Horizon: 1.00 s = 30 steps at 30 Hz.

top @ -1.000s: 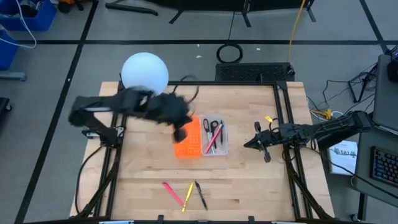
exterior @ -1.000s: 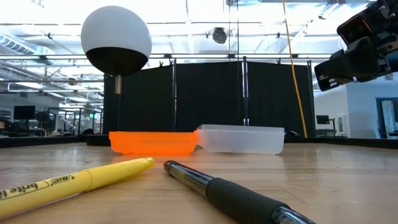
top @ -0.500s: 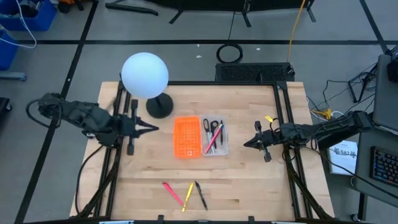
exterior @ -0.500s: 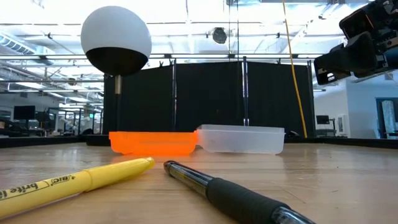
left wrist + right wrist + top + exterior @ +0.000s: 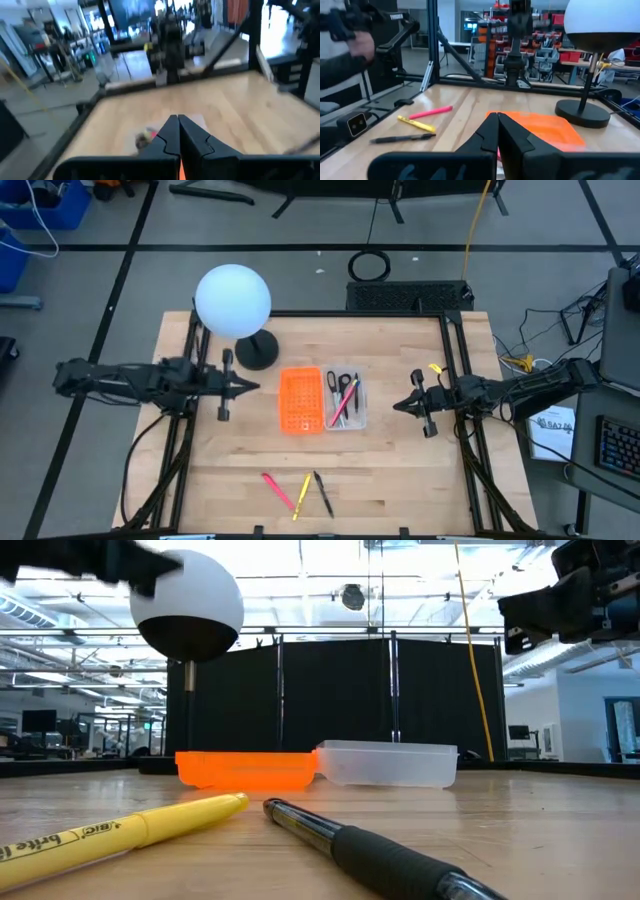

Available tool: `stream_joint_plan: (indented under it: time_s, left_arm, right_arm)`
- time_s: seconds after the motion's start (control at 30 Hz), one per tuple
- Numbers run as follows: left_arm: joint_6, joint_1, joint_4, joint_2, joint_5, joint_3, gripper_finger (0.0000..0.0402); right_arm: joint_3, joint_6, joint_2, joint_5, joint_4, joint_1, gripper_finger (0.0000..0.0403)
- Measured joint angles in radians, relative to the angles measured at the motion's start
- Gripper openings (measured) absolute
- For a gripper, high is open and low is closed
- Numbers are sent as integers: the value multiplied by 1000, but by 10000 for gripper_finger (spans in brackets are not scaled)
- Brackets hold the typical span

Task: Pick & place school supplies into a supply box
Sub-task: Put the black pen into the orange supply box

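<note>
A: Wooden bench: clear supply box at centre beside the orange tray; three pens lie near the front edge.

B: Left gripper and right gripper both have jaws clenched, empty; your descent without opening them could knock a pen off the bench.

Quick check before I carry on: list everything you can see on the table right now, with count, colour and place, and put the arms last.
supply box: 1, clear plastic, mid-table, touching the orange tray's right side.
scissors: 1, black-handled, inside the supply box.
pink pen: 1, inside the supply box; other thin dark items beside it are too small to count.
orange tray: 1, bright orange, perforated, mid-table, nothing seen in it.
pink marker: 1, loose at the near edge.
yellow highlighter: 1, loose, right of the pink marker.
black pen: 1, loose, right of the highlighter.
lamp: 1, white globe on a black round base, far left.
left gripper: shut, held above the table left of the trays.
right gripper: shut, right of the supply box.
</note>
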Motion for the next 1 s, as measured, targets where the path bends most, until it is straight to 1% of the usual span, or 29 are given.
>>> stream_joint_plan:
  time_s: [0.17,0.23,0.27,0.33,0.4,0.47,0.57,0.63,0.8,0.83,0.87,0.9,1.0]
  left_arm:
    - [43,0,88,-38,-4,-172,1]
    - [45,0,98,-76,5,-188,1]
    - [40,-1,95,-101,27,-188,1]
    - [39,-15,27,-153,62,-180,1]
    - [55,-34,-61,-214,63,-173,1]
    - [68,-56,-113,-282,64,-171,1]
    - [83,-79,-130,-375,72,-189,0]
    - [84,-83,-177,-421,71,-218,0]
    - [43,-82,-203,-495,56,-284,3]
    - [26,-82,-212,-497,47,-297,7]
    - [13,-82,-214,-497,35,-308,11]
    - [5,-82,-209,-496,26,-313,15]
    - [-21,-81,-200,-469,7,-315,25]
  right_arm:
    - [0,9,8,17,-1,0,0]
    - [0,29,17,53,0,0,0]
    - [0,35,21,78,-1,0,0]
    - [0,41,29,118,-5,0,0]
    - [0,53,38,133,-12,0,0]
    - [0,71,48,145,-13,0,0]
    - [0,105,64,150,-15,0,0]
    - [0,107,78,150,-16,0,0]
    - [4,133,124,160,4,0,0]
    - [19,151,132,170,13,0,0]
    - [37,173,143,174,-16,0,0]
    - [75,190,160,174,-91,4,0]
    - [253,216,238,194,-282,36,0]
